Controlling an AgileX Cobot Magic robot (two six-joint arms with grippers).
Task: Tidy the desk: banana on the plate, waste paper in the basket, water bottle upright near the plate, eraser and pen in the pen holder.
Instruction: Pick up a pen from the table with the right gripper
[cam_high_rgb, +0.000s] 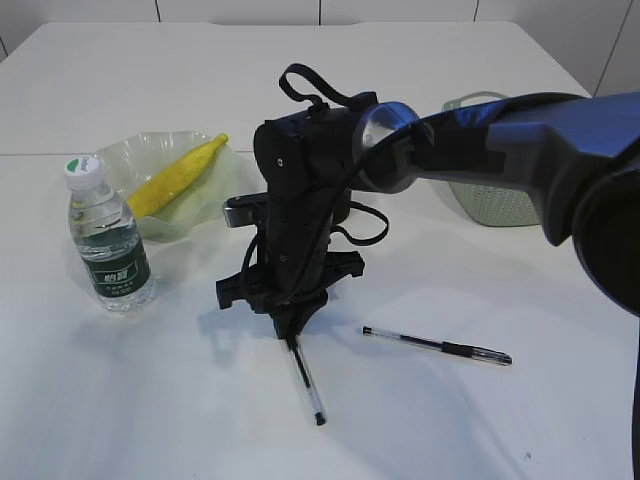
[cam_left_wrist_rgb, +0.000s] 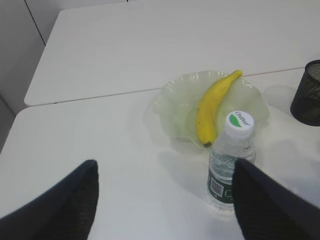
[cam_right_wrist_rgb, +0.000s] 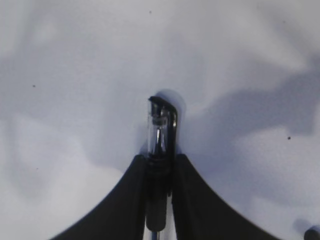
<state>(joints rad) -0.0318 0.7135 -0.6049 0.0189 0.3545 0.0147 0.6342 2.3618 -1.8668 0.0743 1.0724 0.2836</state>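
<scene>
The right gripper (cam_high_rgb: 290, 325) is lowered to the table (cam_high_rgb: 480, 420) near its middle, and its fingers (cam_right_wrist_rgb: 135, 200) are pressed together on a pen (cam_high_rgb: 306, 380). In the right wrist view the pen (cam_right_wrist_rgb: 161, 130) is seen clamped between the two dark fingers, with its capped, clipped end projecting beyond the tips. In the exterior view the rest of the barrel is seen slanting from the fingertips toward the near edge, its far tip resting on or just above the tabletop; which cannot be told.

A second pen (cam_high_rgb: 437, 346) is laid flat to the right of the gripper, apart from it. The left gripper (cam_left_wrist_rgb: 165, 200) is spread open above bare table, nothing being held between its fingers.

A banana (cam_high_rgb: 178, 176) is laid in a pale green plate (cam_high_rgb: 135, 152), and a water bottle (cam_high_rgb: 107, 237) is stood upright just beside it. A black mesh pen holder (cam_left_wrist_rgb: 307, 95) is cut off at the frame edge in the left wrist view and mostly hidden behind the arm in the exterior view. A green basket (cam_high_rgb: 490, 200) is partly covered by the right arm.

The table is white and matte, with a seam across it; pale wall panels are seen behind.
</scene>
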